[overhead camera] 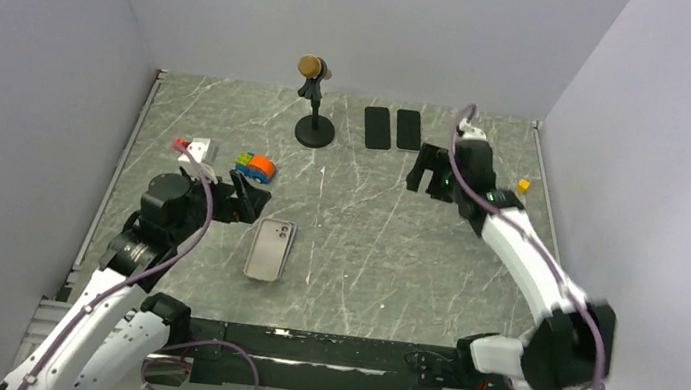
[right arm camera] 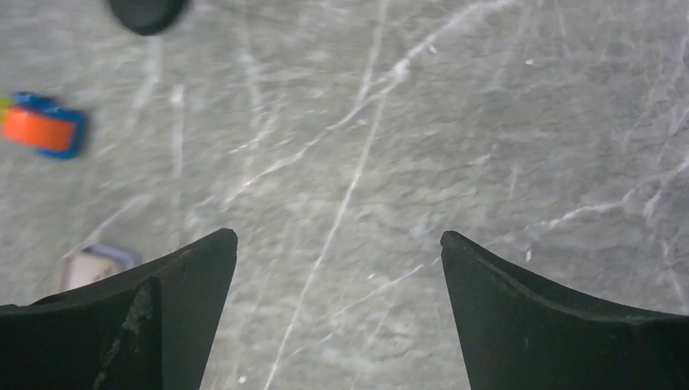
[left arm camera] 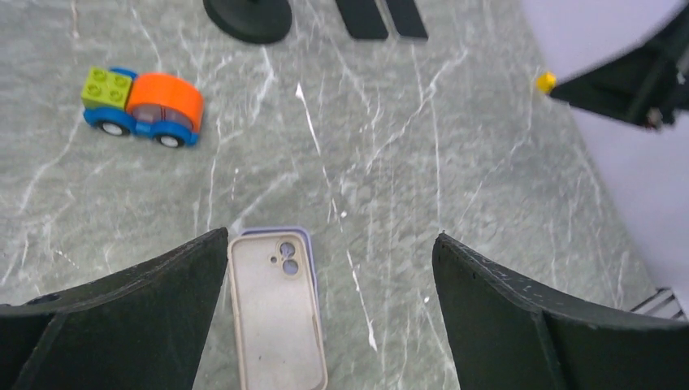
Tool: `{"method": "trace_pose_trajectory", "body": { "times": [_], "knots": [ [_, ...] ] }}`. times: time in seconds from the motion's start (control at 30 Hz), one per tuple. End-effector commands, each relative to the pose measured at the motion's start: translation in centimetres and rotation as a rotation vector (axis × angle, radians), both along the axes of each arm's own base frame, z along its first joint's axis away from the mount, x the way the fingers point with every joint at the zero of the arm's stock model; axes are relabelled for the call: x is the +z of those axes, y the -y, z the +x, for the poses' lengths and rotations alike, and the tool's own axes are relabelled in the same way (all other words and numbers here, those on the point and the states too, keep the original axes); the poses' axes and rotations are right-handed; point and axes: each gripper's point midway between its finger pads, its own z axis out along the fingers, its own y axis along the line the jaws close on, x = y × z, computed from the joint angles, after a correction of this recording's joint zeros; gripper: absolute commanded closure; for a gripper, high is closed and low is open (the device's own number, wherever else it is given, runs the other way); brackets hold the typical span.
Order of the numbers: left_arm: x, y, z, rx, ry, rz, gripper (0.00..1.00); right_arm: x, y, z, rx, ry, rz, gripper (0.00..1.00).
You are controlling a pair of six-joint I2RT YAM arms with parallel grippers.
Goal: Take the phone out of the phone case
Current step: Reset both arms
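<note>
A beige phone case point(overhead camera: 270, 250) lies flat on the grey marbled table, back down, with camera holes at its far end. A lavender edge point(left arm camera: 307, 244) shows past the case's far and right sides and through the holes. My left gripper point(overhead camera: 244, 204) is open and empty, just left of and above the case's far end. In the left wrist view the case point(left arm camera: 276, 313) lies beside the left finger point(left arm camera: 162, 284), between the open jaws point(left arm camera: 329, 236). My right gripper point(overhead camera: 430, 176) is open and empty, high over the far right table. The case corner shows in its view point(right arm camera: 89, 264).
A toy car point(overhead camera: 254, 166) and a white-and-red piece point(overhead camera: 194, 149) sit beside the left gripper. A stand with a round black base point(overhead camera: 314, 130) and two black slabs point(overhead camera: 393, 128) are at the back. A small yellow block point(overhead camera: 522, 185) lies at the right edge.
</note>
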Motion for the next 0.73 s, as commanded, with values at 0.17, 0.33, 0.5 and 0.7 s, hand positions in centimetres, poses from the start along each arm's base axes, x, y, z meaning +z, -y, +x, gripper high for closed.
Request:
{"method": "trace_pose_trajectory", "body": {
  "times": [0.17, 0.33, 0.5, 0.7],
  "knots": [
    [8.2, -3.8, -1.4, 0.193, 0.345, -0.156, 0.01, 7.8, 3.3, -8.6, -0.115, 0.386, 0.132, 0.0],
    [10.0, -6.3, -3.1, 0.293, 0.462, -0.197, 0.01, 10.0, 5.0, -11.3, -0.178, 0.47, 0.172, 0.0],
    [10.3, -7.6, -3.7, 0.343, 0.493, -0.187, 0.01, 11.2, 4.9, -12.6, -0.166, 0.565, 0.241, 0.0],
    [10.4, -7.5, -3.3, 0.34, 0.478, -0.161, 0.01, 11.9, 5.7, -12.2, -0.237, 0.638, 0.289, 0.0]
  ]
}}
